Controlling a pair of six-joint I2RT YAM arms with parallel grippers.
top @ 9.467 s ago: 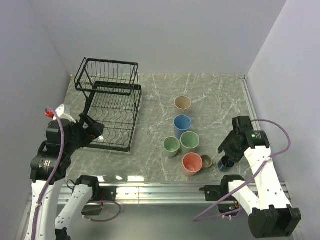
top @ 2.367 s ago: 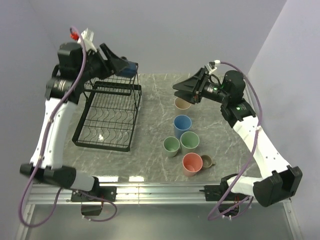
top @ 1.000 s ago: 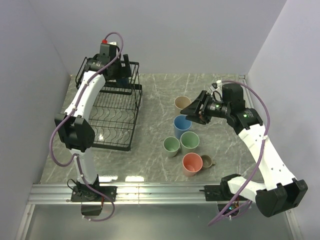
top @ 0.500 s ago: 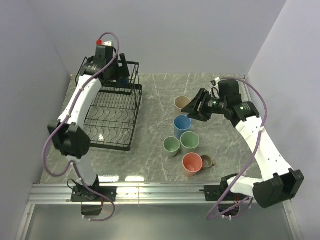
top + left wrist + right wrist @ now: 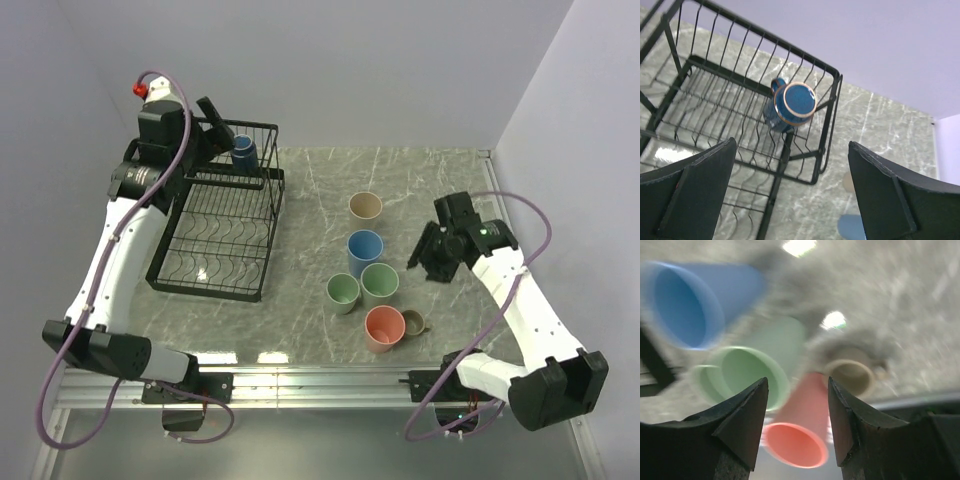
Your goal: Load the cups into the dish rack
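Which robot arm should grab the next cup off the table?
Probably the right. The right gripper, open, hangs close to the cups on the table; the left gripper is far off over the dish rack, above the dark-blue cup inside it.

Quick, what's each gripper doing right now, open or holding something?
Left gripper: open, holding nothing.
Right gripper: open, holding nothing.

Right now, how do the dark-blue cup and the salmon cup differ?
Place: the dark-blue cup sits in the upper basket of the dish rack; the salmon cup stands on the table.
Size: the dark-blue cup is smaller than the salmon cup.
Shape: the dark-blue cup has a handle; the salmon cup is a plain tapered tumbler.
Shared: neither is held.
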